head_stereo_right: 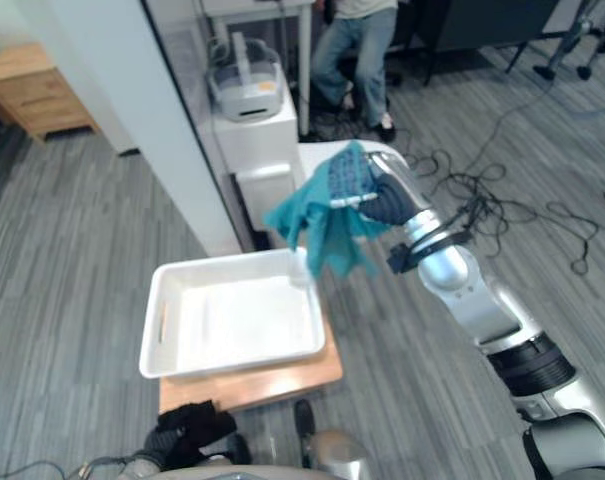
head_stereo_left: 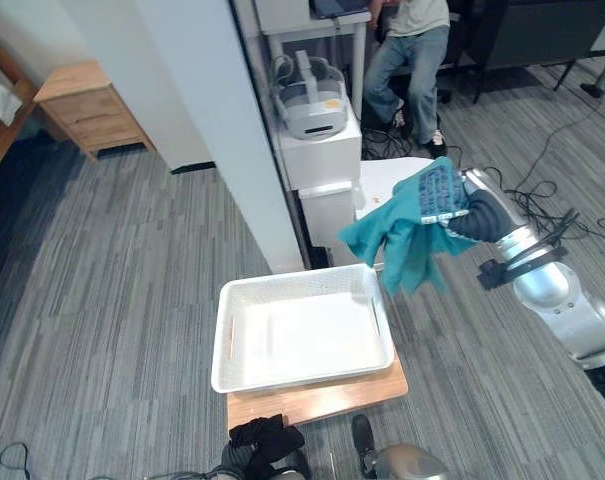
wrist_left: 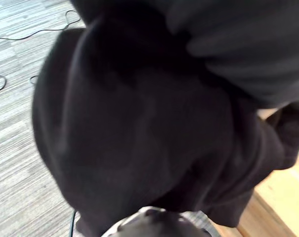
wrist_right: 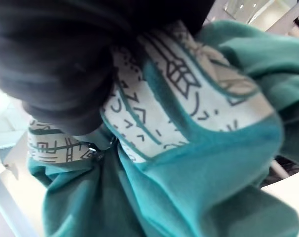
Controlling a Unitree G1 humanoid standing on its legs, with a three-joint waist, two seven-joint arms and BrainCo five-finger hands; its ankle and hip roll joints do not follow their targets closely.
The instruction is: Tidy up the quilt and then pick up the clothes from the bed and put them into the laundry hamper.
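My right hand [head_stereo_left: 474, 218] is raised at the right and shut on a teal garment [head_stereo_left: 402, 240] with a white patterned patch. The cloth hangs over the far right corner of the white laundry hamper [head_stereo_left: 302, 285], a shallow basket with nothing in it, standing on a wooden board [head_stereo_left: 322, 400]. In the right wrist view the teal garment [wrist_right: 203, 187] drapes under the hand's dark cover. My left hand [head_stereo_left: 237, 460] is low at the near edge, curled into a black garment [head_stereo_left: 267, 438] just in front of the board. Dark cloth [wrist_left: 139, 138] hides its fingers in the left wrist view.
A white partition wall [head_stereo_left: 212, 120] rises behind the hamper. Beside it stands a white cabinet with a headset [head_stereo_left: 312, 105] on top. A wooden nightstand [head_stereo_left: 87, 105] is far left. A person [head_stereo_left: 412, 50] sits at the back, and cables [head_stereo_left: 552, 190] lie on the grey floor at the right.
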